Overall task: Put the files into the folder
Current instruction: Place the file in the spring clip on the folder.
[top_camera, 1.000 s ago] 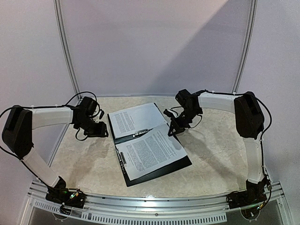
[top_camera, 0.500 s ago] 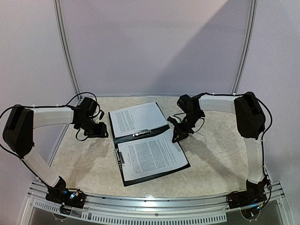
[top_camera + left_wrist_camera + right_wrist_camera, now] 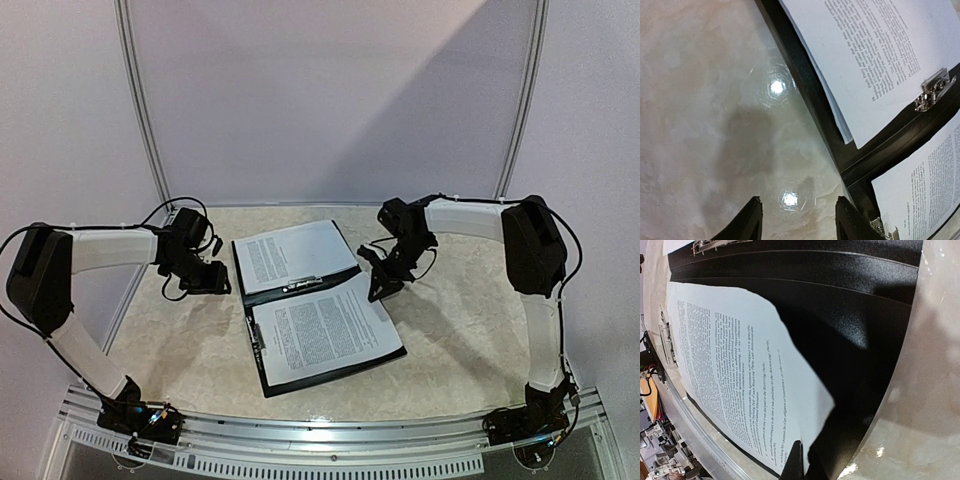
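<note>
The folder (image 3: 335,372) lies open in the middle of the desk (image 3: 180,340), with the files (image 3: 320,330) inside it, printed paper on each half. The left claw (image 3: 800,225) hangs half open over bare desk just off the folder's left edge, gripping nothing. The right claw (image 3: 798,462) is closed tight, its tips at the near sheet's right edge; whether it pinches the paper I cannot tell.

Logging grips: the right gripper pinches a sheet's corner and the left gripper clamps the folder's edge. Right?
No. The left gripper is open over the table beside the folder, holding nothing; the left wrist view shows it. The right gripper does pinch the sheet at its corner.
</note>
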You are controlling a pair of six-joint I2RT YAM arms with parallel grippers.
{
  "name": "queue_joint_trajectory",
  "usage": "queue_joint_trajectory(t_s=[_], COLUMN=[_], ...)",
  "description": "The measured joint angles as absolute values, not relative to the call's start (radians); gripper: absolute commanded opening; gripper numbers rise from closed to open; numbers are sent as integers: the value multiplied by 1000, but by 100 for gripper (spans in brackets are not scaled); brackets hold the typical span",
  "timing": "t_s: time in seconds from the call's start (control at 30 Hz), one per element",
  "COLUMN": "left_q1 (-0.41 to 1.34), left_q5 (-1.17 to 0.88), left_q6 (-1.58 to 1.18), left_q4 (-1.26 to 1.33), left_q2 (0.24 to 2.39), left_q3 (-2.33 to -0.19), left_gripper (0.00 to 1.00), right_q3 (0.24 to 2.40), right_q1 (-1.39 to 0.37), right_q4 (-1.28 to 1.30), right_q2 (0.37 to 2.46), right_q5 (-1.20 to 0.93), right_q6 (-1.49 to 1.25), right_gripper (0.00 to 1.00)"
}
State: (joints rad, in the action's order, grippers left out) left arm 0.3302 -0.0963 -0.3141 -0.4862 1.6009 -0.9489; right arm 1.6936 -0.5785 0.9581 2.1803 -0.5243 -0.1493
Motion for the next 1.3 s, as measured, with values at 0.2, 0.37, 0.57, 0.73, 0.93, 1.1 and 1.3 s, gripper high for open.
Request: queue_joint_trajectory(t_s=[0.2,0.37,0.57,0.73,0.93,1.1,1.3], left_q1=[329,328,326,326,326,324,321], left_q5=[-96,-95,-96,-96,-96,-96,-97], left_q6=[-314,-314,-314,-314,-314,-314,-314], left_q4=[-487,-487,-487,-487,-487,-487,-486], left_q2=[1605,1605,1607,1612,1612,1613,1622], left_q3=[-949,-949,-949,-949,-949,-949,-949], left_gripper=[50,50,50,50,50,50,50], right_q3=[1722,1729,1729,1734,1781,1808,1808], right_q1=[-563,-550,-549,-554,-566,-569,-569], right_q4=[980,989,989,999,1037,1057,1079], right_q2=[2181,2181,2181,2182,2197,2219,2223], right_q5=[-517,-537,-562,-581,-580,-569,-553], right_q6=[-130,-125,-124,-116,-91,-73,-58], right_gripper=[0,1,1,0,0,0,0])
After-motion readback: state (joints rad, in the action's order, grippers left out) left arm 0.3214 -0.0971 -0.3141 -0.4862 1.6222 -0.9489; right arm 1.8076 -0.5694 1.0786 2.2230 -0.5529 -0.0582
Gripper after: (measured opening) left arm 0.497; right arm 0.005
